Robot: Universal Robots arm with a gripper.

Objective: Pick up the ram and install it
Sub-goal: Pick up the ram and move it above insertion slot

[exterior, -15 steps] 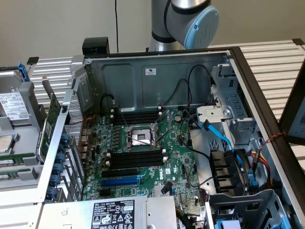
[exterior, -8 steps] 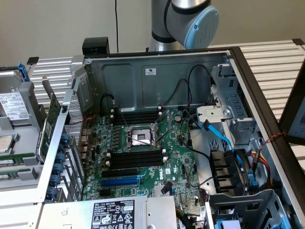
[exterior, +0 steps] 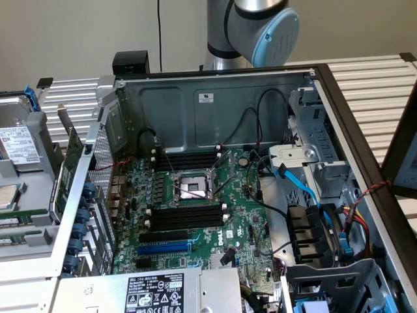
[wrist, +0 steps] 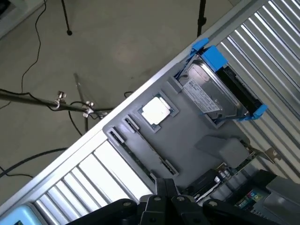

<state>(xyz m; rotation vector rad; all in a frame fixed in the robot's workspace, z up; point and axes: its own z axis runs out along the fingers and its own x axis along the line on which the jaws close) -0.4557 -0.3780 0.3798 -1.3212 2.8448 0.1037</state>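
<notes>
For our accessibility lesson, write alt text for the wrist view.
A grey tray on a slatted metal table holds the ram, a square processor chip and a hard drive in a blue bracket. Bare floor with cables lies beyond.

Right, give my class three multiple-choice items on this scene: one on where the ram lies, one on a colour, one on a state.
1. Where does the ram lie? A) in a motherboard slot B) on the grey tray C) on the power supply
2. What colour is the carrier around the hard drive? A) blue B) red C) yellow
3. The long black memory slots beside the socket look: A) full of sticks B) hidden under a fan C) empty
Answers: 1 B, it stands on edge on the tray near the processor chip; 2 A, blue plastic frames the drive; 3 C, no green sticks stand in them.
</notes>
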